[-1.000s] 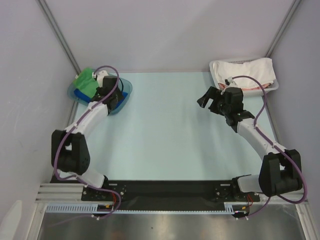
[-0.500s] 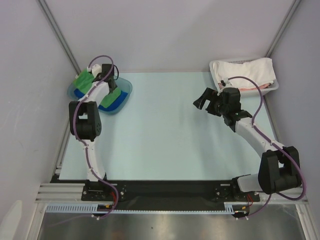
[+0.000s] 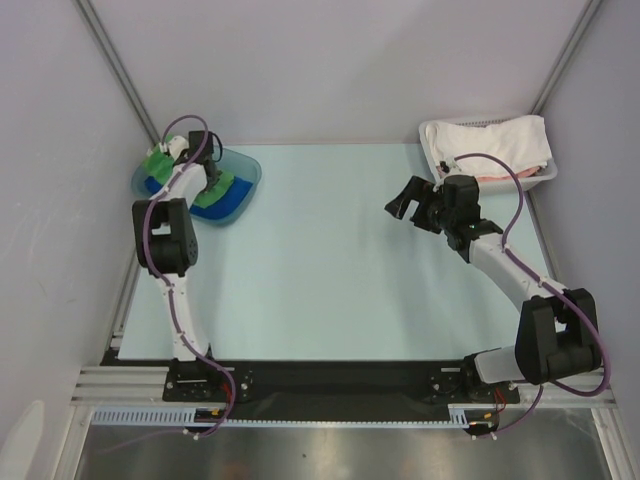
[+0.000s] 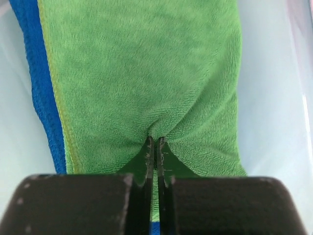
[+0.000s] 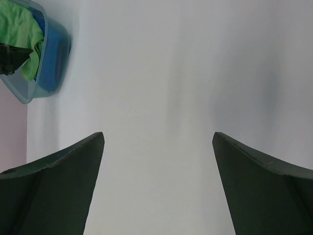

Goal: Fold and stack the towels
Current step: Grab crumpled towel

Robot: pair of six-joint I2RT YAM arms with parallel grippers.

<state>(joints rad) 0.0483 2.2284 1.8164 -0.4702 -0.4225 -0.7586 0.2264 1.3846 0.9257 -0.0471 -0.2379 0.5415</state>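
A: How is the right claw (image 3: pixel 405 197) seen, above the bare tabletop (image 3: pixel 320 270)?

B: Spread wide, with nothing held.

A: And farther off?

B: In the blue tub (image 3: pixel 248 168) at the far left, a ridge of the green towel (image 4: pixel 142 73) is pinched by the left claw (image 4: pixel 155 144). The blue towel (image 4: pixel 46 98) is lying beneath.

A: What might go wrong?

B: Little cloth is gripped, so it could be lost on lifting, or the blue towel dragged along.

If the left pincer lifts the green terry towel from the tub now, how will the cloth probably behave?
Probably floppy: the soft green terry towel puckers into a fold where the left pincer pinches it, so it should hang and drape. It looks thin, so likely light. Its looped pile may drag the royal blue towel beneath it.
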